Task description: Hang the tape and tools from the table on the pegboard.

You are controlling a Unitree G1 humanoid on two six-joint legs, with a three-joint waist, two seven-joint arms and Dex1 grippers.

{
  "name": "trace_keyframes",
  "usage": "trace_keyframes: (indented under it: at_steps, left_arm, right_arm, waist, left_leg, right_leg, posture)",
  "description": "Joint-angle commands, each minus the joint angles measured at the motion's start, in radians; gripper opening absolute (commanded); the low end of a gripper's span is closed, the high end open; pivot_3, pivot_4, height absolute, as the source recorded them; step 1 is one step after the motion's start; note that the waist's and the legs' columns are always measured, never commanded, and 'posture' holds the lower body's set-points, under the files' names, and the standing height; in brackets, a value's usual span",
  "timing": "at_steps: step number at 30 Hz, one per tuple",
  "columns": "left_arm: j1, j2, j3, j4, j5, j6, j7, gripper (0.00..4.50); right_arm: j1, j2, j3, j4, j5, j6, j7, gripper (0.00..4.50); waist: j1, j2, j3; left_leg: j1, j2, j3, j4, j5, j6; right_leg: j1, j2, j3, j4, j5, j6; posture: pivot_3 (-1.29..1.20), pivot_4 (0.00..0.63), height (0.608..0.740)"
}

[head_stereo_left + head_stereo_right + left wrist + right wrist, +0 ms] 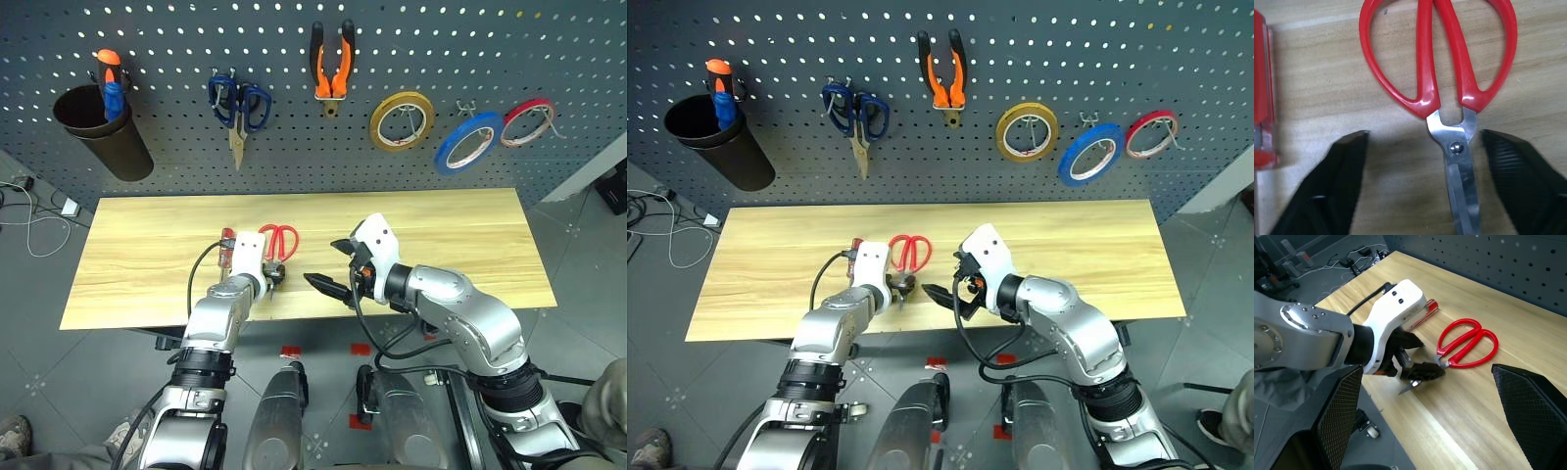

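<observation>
Scissors (1440,63) flat on table (470,245), red screwdriver (1261,98) just beside. Left end effector (1420,171) fingers apart, straddling blade pivot. Right end effector (328,286) spread wide, empty, near. Pliers (332,64), blue tape (468,142) on pegboard (176,39).

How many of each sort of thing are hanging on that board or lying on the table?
Tape rolls: 3 (yellow, blue, red)
Scissors: 2 (blue-handled, red-handled)
Pliers: 1
Red screwdriver on the table: 1
Tool standing in the black cup: 1
Total: 8, not counting the cup
</observation>
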Motion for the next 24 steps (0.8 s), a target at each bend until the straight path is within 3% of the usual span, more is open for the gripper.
trace_keyframes:
  at_steps: [1,10,17,21,24]
  left_arm:
    - [0.042,-0.034,-0.017,0.079,-0.003,0.056,-0.017,2.71]
    - [0.035,-0.029,0.023,0.102,0.003,0.082,-0.036,0.28]
    - [0.061,0.029,-0.029,0.005,0.036,-0.054,-0.111,0.29]
    - [0.167,0.07,-0.04,-0.193,0.054,-0.27,-0.144,0.29]
    - [0.315,0.083,-0.012,-0.393,0.071,-0.442,-0.13,0.29]
  right_arm:
    - [-0.012,-0.007,-0.028,-0.05,0.042,0.014,0.019,4.5]
    - [-0.03,-0.041,-0.066,-0.051,0.084,0.054,0.036,4.5]
    - [-0.019,-0.06,-0.061,-0.081,0.08,0.019,0.034,4.5]
    - [-0.001,-0.102,-0.041,-0.132,0.026,-0.053,0.025,4.5]
    - [-0.001,-0.095,-0.071,-0.224,0.076,-0.008,0.008,4.5]
  waist:
    - [0.0,0.002,-0.002]
    - [0.0,0.006,-0.015]
    - [-0.003,0.006,-0.018]
    - [-0.004,0.006,-0.018]
    - [-0.007,0.005,-0.017]
  left_leg:
    - [0.0,0.0,0.0,0.0,0.0,0.0]
    - [0.001,0.0,0.0,0.0,0.0,0.0]
    - [0.001,0.0,0.0,0.0,0.0,0.0]
    - [0.0,0.0,0.0,-0.001,0.0,-0.001]
    - [-0.002,0.001,0.001,-0.002,0.0,-0.004]
  right_leg:
    - [0.0,0.0,0.0,0.0,0.0,0.0]
    - [0.002,0.0,0.0,-0.001,0.0,0.0]
    - [0.002,0.0,0.0,-0.001,0.0,0.0]
    - [0.001,0.0,0.0,-0.003,0.0,0.0]
    - [-0.001,0.0,0.0,-0.005,0.001,-0.001]
  posture:
    - [-0.03,0.346,0.74]
    - [-0.03,0.327,0.74]
    - [-0.03,0.315,0.74]
    - [-0.05,0.31,0.74]
    - [-0.05,0.309,0.74]
